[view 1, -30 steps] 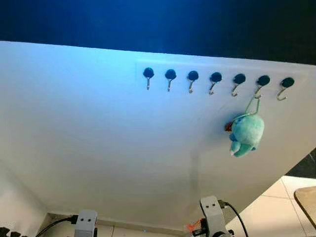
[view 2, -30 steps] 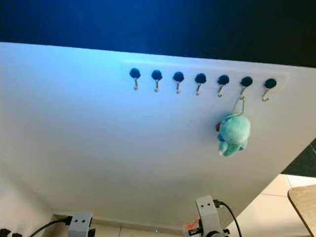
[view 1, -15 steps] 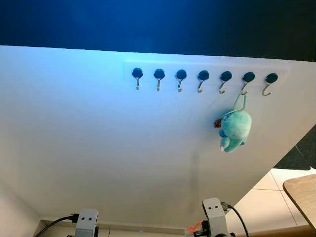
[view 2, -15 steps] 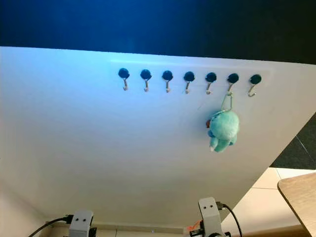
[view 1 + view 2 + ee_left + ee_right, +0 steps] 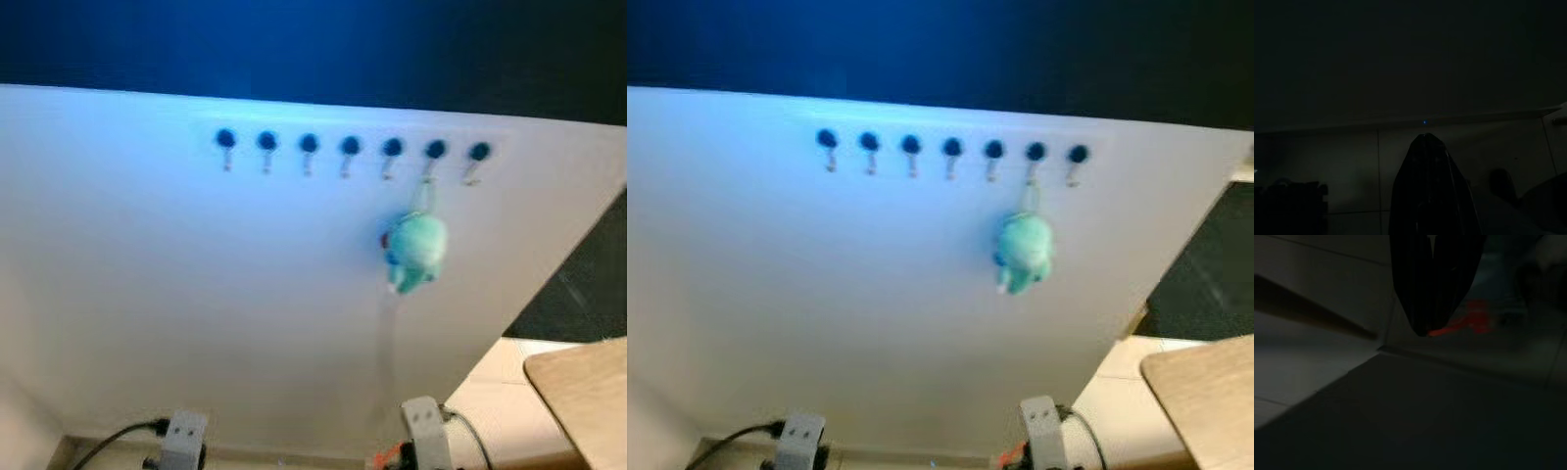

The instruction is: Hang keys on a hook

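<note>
On the white wall (image 5: 196,294), only a teal plush toy hangs from the sixth hook (image 5: 432,155) of seven, so the task isn't done yet, both grippers low, finger states impossible to tell.

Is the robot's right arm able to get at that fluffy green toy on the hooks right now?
Probably not without raising it. The right gripper hangs low toward the floor, while the green plush toy dangles high on the white wall from the second hook from the right. Nothing stands between them.
</note>
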Motion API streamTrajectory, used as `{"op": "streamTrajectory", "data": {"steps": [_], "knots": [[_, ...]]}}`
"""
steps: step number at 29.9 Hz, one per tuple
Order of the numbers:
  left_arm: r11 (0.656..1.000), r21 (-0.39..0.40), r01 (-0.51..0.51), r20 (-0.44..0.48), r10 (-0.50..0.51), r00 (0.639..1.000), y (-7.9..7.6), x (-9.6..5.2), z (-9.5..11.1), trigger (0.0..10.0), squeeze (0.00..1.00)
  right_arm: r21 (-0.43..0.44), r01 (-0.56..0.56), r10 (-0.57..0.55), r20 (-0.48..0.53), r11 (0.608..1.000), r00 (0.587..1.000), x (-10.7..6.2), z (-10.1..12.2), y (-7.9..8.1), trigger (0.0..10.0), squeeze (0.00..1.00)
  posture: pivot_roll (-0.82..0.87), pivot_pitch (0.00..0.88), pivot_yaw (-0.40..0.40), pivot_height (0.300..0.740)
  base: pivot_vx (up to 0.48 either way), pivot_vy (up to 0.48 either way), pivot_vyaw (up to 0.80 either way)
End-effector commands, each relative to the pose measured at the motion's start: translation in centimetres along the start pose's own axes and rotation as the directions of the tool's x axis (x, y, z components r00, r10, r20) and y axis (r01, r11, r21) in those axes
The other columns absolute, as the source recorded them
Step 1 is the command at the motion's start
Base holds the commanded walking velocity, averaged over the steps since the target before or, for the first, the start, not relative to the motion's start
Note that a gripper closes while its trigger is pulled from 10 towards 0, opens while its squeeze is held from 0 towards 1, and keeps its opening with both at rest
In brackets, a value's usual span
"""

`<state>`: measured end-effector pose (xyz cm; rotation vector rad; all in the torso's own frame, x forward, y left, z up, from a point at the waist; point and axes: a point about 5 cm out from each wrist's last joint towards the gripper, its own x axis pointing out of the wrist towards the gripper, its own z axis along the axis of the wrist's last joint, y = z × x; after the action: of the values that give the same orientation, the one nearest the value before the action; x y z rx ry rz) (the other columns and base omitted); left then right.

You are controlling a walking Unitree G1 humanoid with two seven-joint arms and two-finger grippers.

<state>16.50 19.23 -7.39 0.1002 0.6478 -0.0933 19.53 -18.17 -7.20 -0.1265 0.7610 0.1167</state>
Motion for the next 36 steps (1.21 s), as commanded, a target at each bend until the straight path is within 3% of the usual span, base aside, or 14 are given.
{"op": "streamTrajectory", "data": {"steps": [1,23,36], "knots": [[1.0,-0.003,-0.012,-0.007,0.012,1.0,0.18,0.01,-0.03,10.0,0.0,0.0,-0.007,0.007,-0.002,1.0,1.0,0.02,-0.06,0.36,10.0,0.0,0.06,0.041,-0.04,0.74,0.0,0.0,0.0],[0.998,-0.06,-0.037,0.003,0.037,0.999,0.82,0.08,0.25,10.0,0.0,0.0,-0.011,0.011,-0.007,1.0,1.0,0.04,-0.07,0.42,10.0,0.0,0.07,0.049,-0.043,0.74,0.0,0.0,0.0],[0.997,-0.067,-0.039,0.021,0.04,0.999,0.92,0.18,0.62,10.0,0.0,0.001,-0.01,0.01,-0.012,1.0,1.0,0.0,-0.24,0.48,10.0,0.0,0.07,0.062,-0.044,0.74,-0.294,0.0,0.0]]}}
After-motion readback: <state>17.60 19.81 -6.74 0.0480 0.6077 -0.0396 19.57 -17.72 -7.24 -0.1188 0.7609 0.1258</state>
